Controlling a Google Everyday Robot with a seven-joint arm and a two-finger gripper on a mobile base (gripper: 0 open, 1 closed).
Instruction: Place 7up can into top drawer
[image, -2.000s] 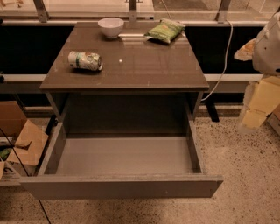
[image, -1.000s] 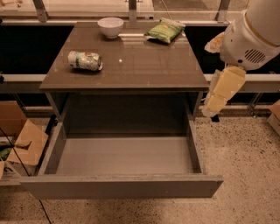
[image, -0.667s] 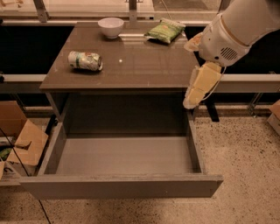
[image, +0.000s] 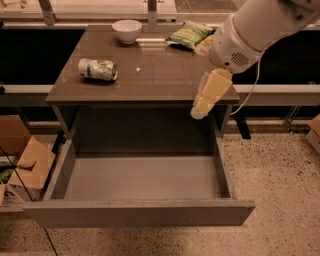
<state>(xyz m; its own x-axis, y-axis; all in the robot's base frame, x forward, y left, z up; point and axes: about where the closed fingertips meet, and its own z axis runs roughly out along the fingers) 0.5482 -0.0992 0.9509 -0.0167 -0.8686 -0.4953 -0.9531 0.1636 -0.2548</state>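
The 7up can (image: 97, 69) lies on its side on the left part of the brown table (image: 150, 75). The top drawer (image: 142, 180) is pulled out wide below the table, and its grey inside holds nothing. My gripper (image: 200, 110) hangs from the white arm at the table's right front edge, above the drawer's right side and far to the right of the can. It holds nothing.
A white bowl (image: 126, 30) and a green chip bag (image: 189, 35) sit at the table's back. A cardboard box (image: 22, 165) stands on the floor at the left. A white cable (image: 250, 95) hangs at the right. Speckled floor surrounds the drawer.
My arm has swung in from the right edge of view, leftward, until the gripper hangs over the table's right front edge. The can and drawer have not moved.
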